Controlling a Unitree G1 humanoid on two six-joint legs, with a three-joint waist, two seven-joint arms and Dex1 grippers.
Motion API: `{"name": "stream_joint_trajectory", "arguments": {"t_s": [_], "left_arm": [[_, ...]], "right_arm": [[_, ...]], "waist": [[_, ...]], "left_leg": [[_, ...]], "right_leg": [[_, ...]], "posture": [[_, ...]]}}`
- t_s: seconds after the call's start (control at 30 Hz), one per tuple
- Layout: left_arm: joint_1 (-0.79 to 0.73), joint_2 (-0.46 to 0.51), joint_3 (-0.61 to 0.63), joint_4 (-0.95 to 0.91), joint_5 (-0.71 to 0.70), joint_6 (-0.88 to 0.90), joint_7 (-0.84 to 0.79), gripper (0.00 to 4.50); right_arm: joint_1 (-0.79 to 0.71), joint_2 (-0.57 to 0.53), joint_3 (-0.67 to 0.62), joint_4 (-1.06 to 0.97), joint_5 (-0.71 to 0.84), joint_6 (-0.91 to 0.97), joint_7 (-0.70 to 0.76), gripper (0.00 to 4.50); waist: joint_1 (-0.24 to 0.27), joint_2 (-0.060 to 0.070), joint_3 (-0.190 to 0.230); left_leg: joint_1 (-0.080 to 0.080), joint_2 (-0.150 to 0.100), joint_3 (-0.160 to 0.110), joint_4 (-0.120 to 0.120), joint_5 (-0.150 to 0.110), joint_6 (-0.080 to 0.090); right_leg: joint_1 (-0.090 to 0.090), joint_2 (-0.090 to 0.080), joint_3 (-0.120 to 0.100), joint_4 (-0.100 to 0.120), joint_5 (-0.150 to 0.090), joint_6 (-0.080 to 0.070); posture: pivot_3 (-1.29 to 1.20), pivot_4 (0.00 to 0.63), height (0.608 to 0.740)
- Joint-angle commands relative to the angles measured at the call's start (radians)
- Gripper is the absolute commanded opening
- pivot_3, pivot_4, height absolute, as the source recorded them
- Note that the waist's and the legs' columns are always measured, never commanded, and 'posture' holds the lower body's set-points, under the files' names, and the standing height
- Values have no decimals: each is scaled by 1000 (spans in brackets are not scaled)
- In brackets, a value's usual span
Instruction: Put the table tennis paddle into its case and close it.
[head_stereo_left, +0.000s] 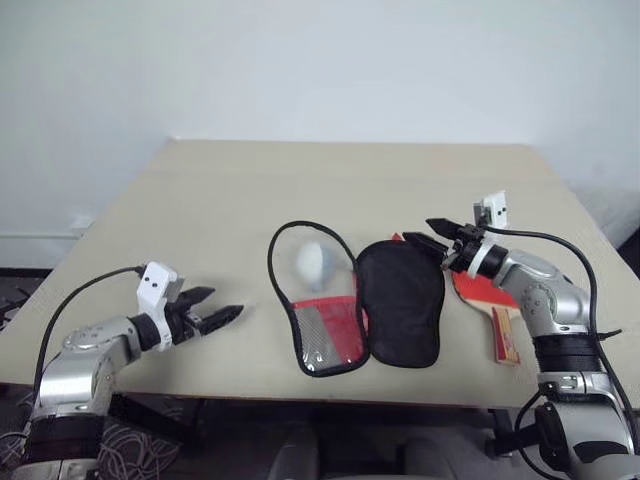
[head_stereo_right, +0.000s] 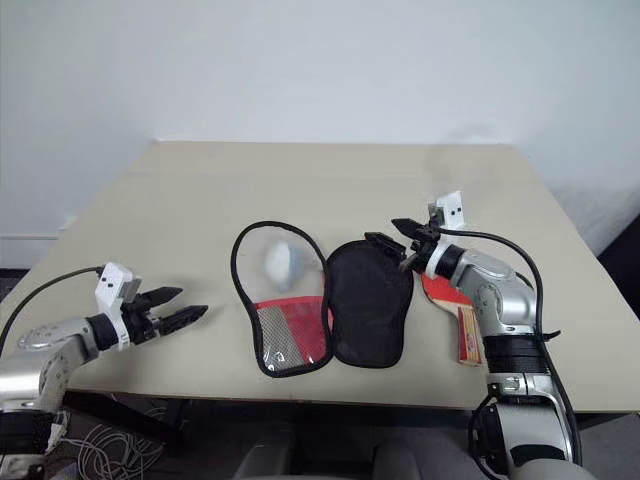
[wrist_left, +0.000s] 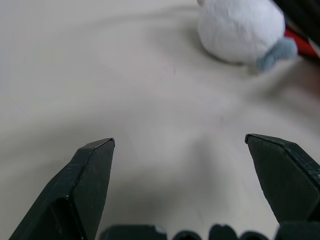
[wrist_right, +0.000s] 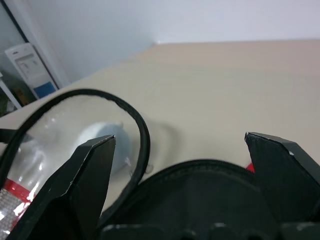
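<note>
Beige table (head_stereo_left: 250, 200), seen from the head camera, set against a pale wall. Near the middle, toward the near edge: the case (head_stereo_left: 355, 300), unzipped and spread flat in two halves joined side by side. Left half clear plastic with black piping and a red panel (head_stereo_left: 330, 325) at its near end; right half black fabric (head_stereo_left: 402, 300), inner side up. Under the clear half's far part, a small white and blue-grey plush toy.

Just right of the black half, flat on the table: the table tennis paddle (head_stereo_left: 487, 300), red face up, light wooden handle with a red label pointing toward the near edge. Blade's left edge touching or tucked slightly under the black half — cannot tell which. Much of the blade hidden behind the right arm.

Right gripper (head_stereo_left: 428, 240) hovering over the black half's far right rim, pointing left and about level, fingers spread wide, holding nothing. From its wrist camera: black fingers (wrist_right: 82, 185) apart, framing the black fabric rim, the piping loop and the plush toy behind clear plastic.

Left gripper (head_stereo_left: 218, 306) well left of the case, low over bare table near the near edge, pointing right — fingers wide apart, empty. From its wrist camera: bare table between the fingers (wrist_left: 85, 185), the plush toy beyond.
</note>
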Motion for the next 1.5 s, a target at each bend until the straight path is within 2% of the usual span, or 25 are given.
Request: {"name": "stream_joint_trajectory", "arguments": {"t_s": [0.03,0.3,0.5,0.9,1.27,1.5], "left_arm": [[16,16,43,-72,-28,11,-2,4500],[41,-32,-14,-161,-77,75,-34,4500],[3,-47,-96,-200,-84,111,-60,4500],[-218,-79,-229,-38,-36,74,-136,4500],[-219,-76,-265,32,19,16,-195,4500],[-204,-88,-274,47,45,2,-196,4500]], "right_arm": [[-43,8,-17,23,-11,-54,3,4480],[-8,10,-48,52,-37,-80,-73,4480],[46,-13,-126,-41,-6,-23,-152,4480],[213,-41,-256,-284,14,61,-328,4480],[351,-147,-334,-468,93,343,-396,4480],[461,-216,-437,-651,227,641,-435,4480]], "waist": [[1,0,0],[2,0,0],[2,0,0],[-1,0,0],[2,-1,0],[3,-1,0]], "left_leg": [[0,0,0,0,0,0],[0,0,0,0,1,-2],[0,0,0,0,2,-1],[0,0,0,1,3,0],[0,0,0,1,3,0],[0,0,0,1,3,0]], "right_leg": [[0,0,0,0,0,0],[0,0,0,1,0,-4],[0,0,0,0,0,-4],[2,0,1,0,0,-4],[1,0,1,0,0,-4],[1,0,1,0,0,-5]], "posture": [[0,0,740],[0,0,740],[0,0,740],[0,0,740],[0,0,740],[0,0,740]]}}
